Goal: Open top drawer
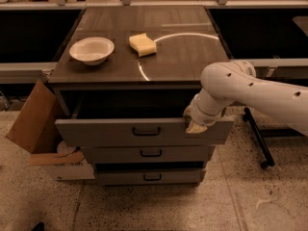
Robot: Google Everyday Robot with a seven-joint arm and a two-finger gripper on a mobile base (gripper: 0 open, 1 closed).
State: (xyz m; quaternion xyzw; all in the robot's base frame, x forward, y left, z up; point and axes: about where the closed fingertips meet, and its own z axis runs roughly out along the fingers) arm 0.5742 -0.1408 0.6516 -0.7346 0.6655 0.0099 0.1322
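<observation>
The top drawer (pixel 110 133) is the widest of three grey drawers under a dark wooden tabletop (pixel 183 57). It stands pulled out toward me, with a dark gap behind its front and a small black loop handle (pixel 146 131) at its centre. My gripper (pixel 195 124), on a white arm coming in from the right, sits at the top edge of the drawer front near its right end. The middle drawer (pixel 150 153) and the bottom drawer (pixel 152 177) are closed.
A white bowl (pixel 91 49) and a yellow sponge (pixel 143 44) lie on the tabletop. An open cardboard box (pixel 33 117) leans against the cabinet's left side. A black wheeled stand leg (pixel 257 138) is on the floor at the right. Dark shelving runs behind.
</observation>
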